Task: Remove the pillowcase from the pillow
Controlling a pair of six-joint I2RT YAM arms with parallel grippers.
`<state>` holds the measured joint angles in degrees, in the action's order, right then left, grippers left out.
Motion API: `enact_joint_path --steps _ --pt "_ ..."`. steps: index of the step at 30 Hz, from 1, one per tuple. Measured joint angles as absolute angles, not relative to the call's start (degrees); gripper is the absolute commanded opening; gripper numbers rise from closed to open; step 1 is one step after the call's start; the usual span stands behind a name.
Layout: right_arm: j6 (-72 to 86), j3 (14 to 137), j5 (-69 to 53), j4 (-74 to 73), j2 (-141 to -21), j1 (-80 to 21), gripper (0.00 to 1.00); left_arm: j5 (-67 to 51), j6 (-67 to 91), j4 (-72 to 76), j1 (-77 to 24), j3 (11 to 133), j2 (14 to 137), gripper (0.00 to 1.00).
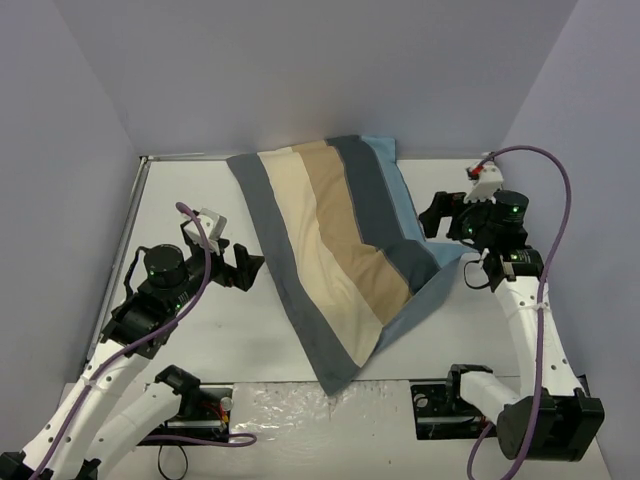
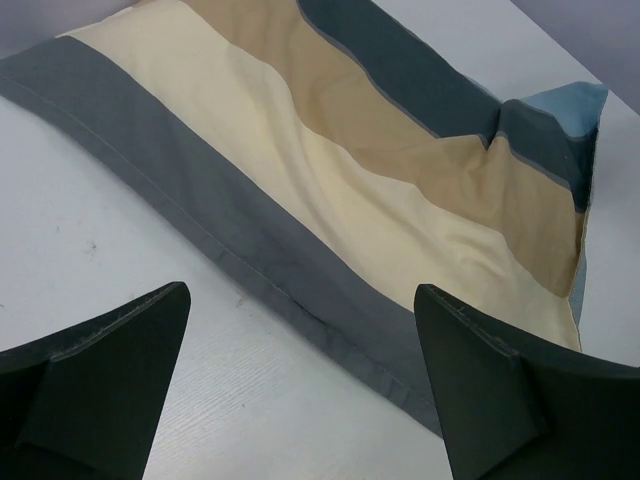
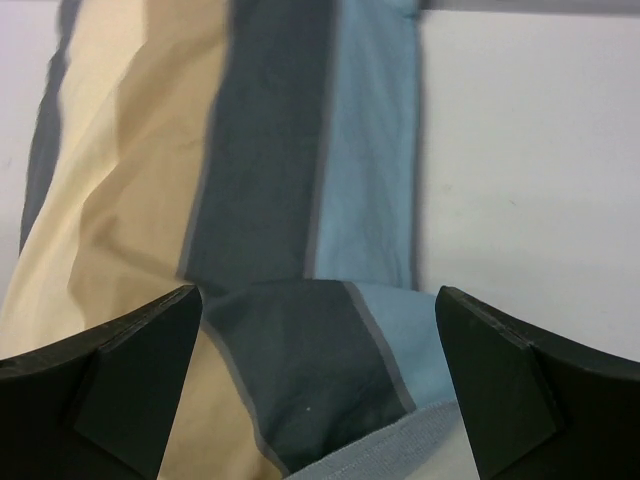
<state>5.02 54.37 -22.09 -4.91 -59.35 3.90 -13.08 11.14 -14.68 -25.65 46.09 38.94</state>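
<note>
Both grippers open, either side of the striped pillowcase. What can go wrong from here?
1. The pillow is hidden; a deep pinch by the left gripper on the pillowcase could catch it too and drag both across the table.
2. The folded corner by the right gripper is doubled cloth; gripping there may clamp layers together.

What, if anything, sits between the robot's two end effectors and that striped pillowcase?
Nothing visible does. The left end effector, open, faces the pillowcase at its grey edge, with only bare white table between them. The right end effector, also open, hovers right at its light-blue side.
</note>
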Motion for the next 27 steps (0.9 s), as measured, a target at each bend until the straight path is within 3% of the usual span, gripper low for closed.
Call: enact_joint_path --steps 4,11,19,27 --pt "-11.18 54.96 -28.51 -9.43 -59.86 -4.69 1.0 -13.15 11.14 -14.68 -25.65 46.09 38.83 0.94" --pt "-41.01 61.47 -18.81 -21.45 -70.17 -28.97 1.0 -12.71 11.18 -14.74 -25.65 46.09 38.41 0.94" --pt "-68.82 59.81 -17.04 -28.56 -73.03 -33.71 1.0 -9.96 11.16 -15.73 -25.65 46.09 38.92 0.94" --pt "-71.48 55.92 -16.69 -27.27 -74.54 -42.74 0.95 -8.08 11.16 -17.06 -25.65 46.09 37.71 0.94"
